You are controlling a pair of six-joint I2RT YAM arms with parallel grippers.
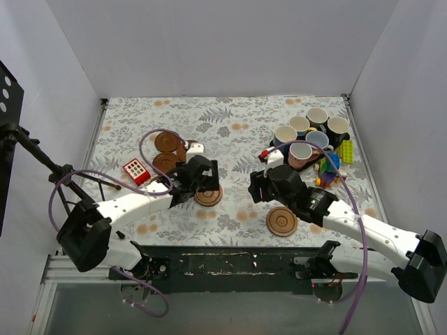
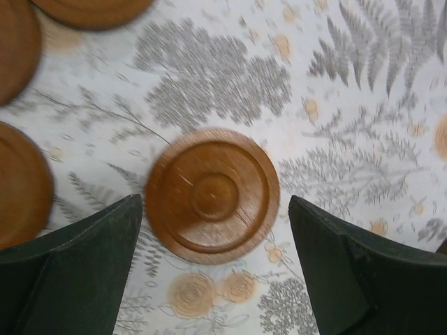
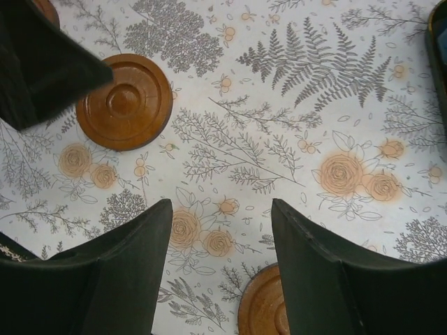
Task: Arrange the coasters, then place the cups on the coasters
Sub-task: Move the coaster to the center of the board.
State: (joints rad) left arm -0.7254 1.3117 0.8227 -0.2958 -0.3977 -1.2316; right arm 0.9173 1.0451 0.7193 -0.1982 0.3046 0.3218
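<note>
A reddish-brown coaster [image 2: 212,195] lies flat on the floral cloth, just ahead of my left gripper [image 2: 215,209]. That gripper is open and hovers over the coaster [image 1: 208,197] without touching it. More coasters [image 1: 166,142] sit behind it at the left. My right gripper [image 3: 221,206] is also open and holds nothing. Another coaster [image 3: 265,306] lies partly under its right finger, near the front [image 1: 281,222]. Several cups [image 1: 285,134] cluster at the back right, close behind my right gripper.
A pile of colourful toy blocks [image 1: 328,172] and a yellow-green block [image 1: 346,151] lie beside the cups. A red and white block [image 1: 135,171] sits just behind my left arm. White walls close in the cloth on three sides.
</note>
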